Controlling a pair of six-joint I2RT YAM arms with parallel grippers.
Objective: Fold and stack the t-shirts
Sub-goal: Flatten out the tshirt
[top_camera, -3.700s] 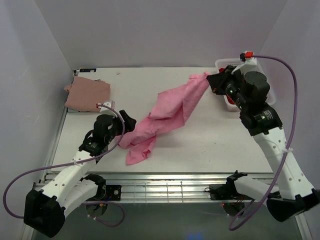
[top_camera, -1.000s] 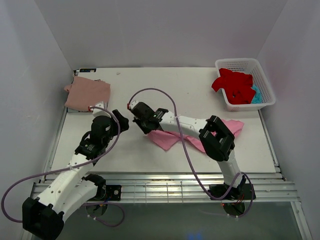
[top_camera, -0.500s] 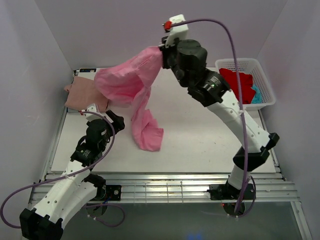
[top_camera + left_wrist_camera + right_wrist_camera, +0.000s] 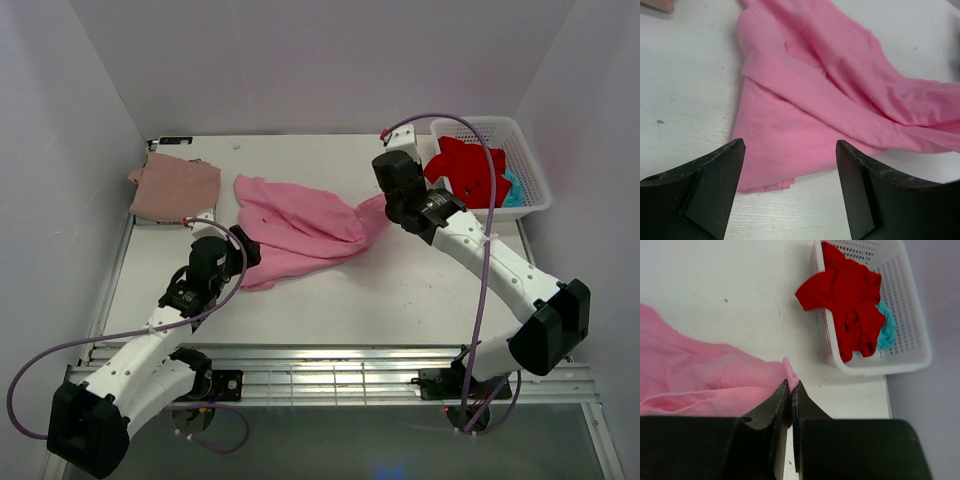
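- Top: white table (image 4: 420, 300), plain pale walls (image 4: 300, 70). Pink tee (image 4: 300, 225) lies crumpled left of centre, not yet flat. Rose tee (image 4: 175, 188) sits folded at the far-left corner, apart from it. Red tee (image 4: 470, 170) and teal tee (image 4: 512, 190) are in the basket (image 4: 540, 205), far right.
- Top: right gripper (image 4: 383, 207) pinches the pink tee's right corner, well above the table. Left gripper (image 4: 245, 250) sits at the tee's near-left edge, holding nothing.
- Left wrist: jaws spread wide and empty, straddling the near hem. Cloth is doubled over there, with a fold ridge running diagonally.
- Right wrist: jaws clamped tight on a small tip of pink cloth. Basket is just beyond, to the right.
- Step, my read: spreading the pink tee flat before folding.
- To do it well: left takes the near-left hem corner, one layer if possible, not the doubled bulk. Then draw the two corners apart, keeping the cloth low so it drags flat.
- Right's bite looks thin, so pull gently or it may slip. Keep clear of the rose tee.
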